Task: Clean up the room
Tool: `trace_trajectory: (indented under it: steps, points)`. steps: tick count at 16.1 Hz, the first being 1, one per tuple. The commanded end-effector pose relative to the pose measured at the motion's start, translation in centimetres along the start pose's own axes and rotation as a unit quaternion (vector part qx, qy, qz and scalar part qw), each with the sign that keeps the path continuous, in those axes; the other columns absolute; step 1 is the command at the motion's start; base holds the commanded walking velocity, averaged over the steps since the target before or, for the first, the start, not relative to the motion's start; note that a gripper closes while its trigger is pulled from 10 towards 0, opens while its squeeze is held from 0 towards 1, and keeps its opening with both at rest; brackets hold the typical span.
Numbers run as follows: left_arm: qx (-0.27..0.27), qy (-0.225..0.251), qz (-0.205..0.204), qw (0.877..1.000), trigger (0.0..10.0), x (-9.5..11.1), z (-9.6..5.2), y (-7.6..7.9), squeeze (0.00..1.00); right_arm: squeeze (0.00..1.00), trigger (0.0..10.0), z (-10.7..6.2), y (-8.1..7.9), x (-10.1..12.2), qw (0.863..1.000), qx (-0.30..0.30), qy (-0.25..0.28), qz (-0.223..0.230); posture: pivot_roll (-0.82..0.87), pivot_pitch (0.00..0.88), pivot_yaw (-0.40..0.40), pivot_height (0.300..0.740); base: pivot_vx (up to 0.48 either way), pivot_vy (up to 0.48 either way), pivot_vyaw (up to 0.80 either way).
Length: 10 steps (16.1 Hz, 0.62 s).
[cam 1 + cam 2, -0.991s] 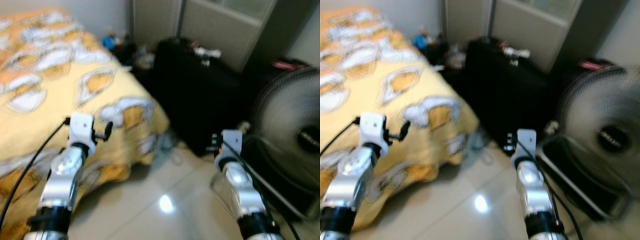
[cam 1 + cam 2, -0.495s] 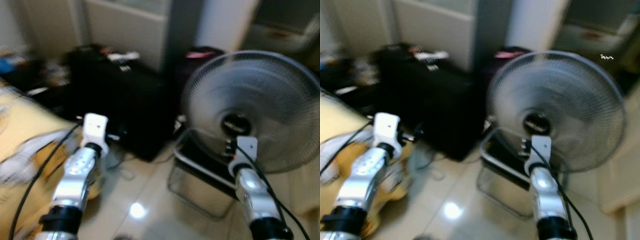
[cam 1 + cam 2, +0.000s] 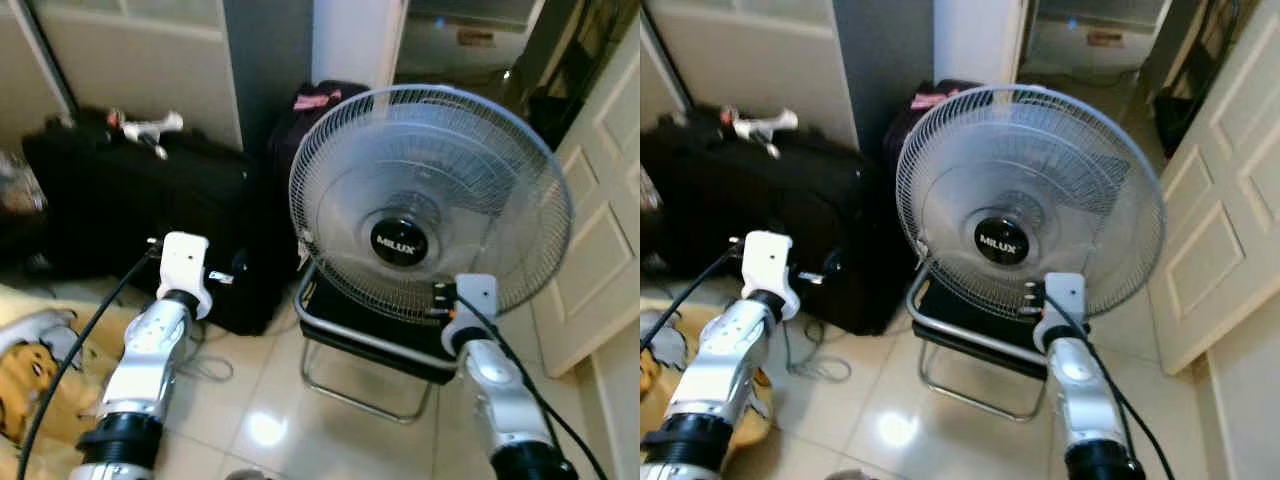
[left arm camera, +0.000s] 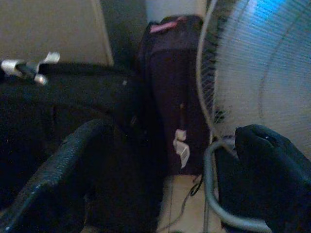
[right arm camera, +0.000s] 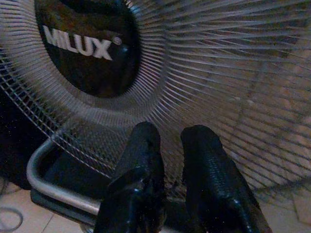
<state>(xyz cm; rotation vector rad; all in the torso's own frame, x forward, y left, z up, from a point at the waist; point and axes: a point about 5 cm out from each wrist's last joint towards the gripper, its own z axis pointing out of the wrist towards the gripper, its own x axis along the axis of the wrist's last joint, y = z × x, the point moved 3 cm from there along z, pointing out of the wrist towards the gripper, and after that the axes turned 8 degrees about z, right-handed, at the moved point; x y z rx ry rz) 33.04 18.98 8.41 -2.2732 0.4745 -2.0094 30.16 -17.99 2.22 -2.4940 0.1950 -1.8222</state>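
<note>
Two silver arms reach forward over a glossy tiled floor (image 3: pixel 330 430). Left gripper (image 4: pixel 170 160) has its jaws spread wide, nothing between them, pointed at a dark upright bag (image 4: pixel 170 87) with a pink tag on top, wedged between a black suitcase (image 3: pixel 130 210) and a standing fan (image 3: pixel 430 200). Right gripper (image 5: pixel 167 170) has its jaws nearly together with only a slim gap, holding nothing, tips just beside the lower grille of the fan, below the black MILUX hub (image 5: pixel 85 46). Whether the tips touch the grille cannot be told. Fan head is tilted slightly back, sits above a black chair (image 3: pixel 370 340) with a chrome tube frame; the frame rests on the floor. Black suitcase stands upright along the wall at the robot's left, small white-and-red items (image 3: pixel 145 125) on top. A loose cable (image 3: pixel 205 365) curls on the floor by the suitcase. Yellow patterned bedding (image 3: pixel 30 370) corner shows at far left, low. White panelled door (image 3: pixel 600 220) stands at the right, and a doorway behind the fan opens to a dim room.
</note>
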Motion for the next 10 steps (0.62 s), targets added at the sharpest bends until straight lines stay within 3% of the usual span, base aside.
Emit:
trace_trajectory:
  steps: [1,3,5,6,7,8,10]
  points:
    - [-0.005,0.01,0.001,1.0,10.0,0.6,0.4,0.2,0.0,0.0,10.0,0.0,0.2,0.3,1.0,-0.002,0.005,0.009,0.02,0.0,-0.001,0.74,0.0,0.439,-0.78]
    - [-0.002,0.006,0.023,1.0,10.0,0.5,0.5,0.3,0.0,0.0,10.0,0.1,0.4,-0.1,1.0,-0.001,0.0,0.011,0.02,0.0,-0.001,0.74,0.0,0.216,-0.74]
    - [-0.016,0.007,0.038,0.999,10.0,0.4,0.4,0.7,0.0,0.0,10.0,0.1,0.3,-0.2,1.0,0.002,0.001,0.008,0.02,0.0,-0.002,0.74,0.0,-0.48,0.0]
    - [-0.012,0.007,0.03,0.999,10.0,0.3,0.4,0.6,0.0,0.0,10.0,0.1,0.3,-0.1,1.0,0.002,0.001,0.008,0.01,0.0,-0.004,0.74,0.0,-0.48,0.0]
    - [-0.001,0.008,0.003,1.0,10.0,0.2,0.4,0.3,0.0,0.0,10.0,0.1,0.1,0.0,1.0,0.004,0.004,0.006,0.01,0.0,-0.007,0.74,0.0,0.0,0.0]
    - [0.009,0.008,0.001,1.0,10.0,0.1,0.2,0.0,0.0,0.0,10.0,0.2,-0.1,0.4,1.0,0.012,0.012,0.0,0.01,0.0,-0.012,0.74,0.0,0.0,0.0]
    - [0.023,0.027,0.002,0.999,10.0,0.3,-0.2,0.0,0.0,0.0,10.0,0.4,0.0,0.9,0.999,0.013,0.028,0.034,0.02,0.0,-0.024,0.74,0.0,0.0,0.0]
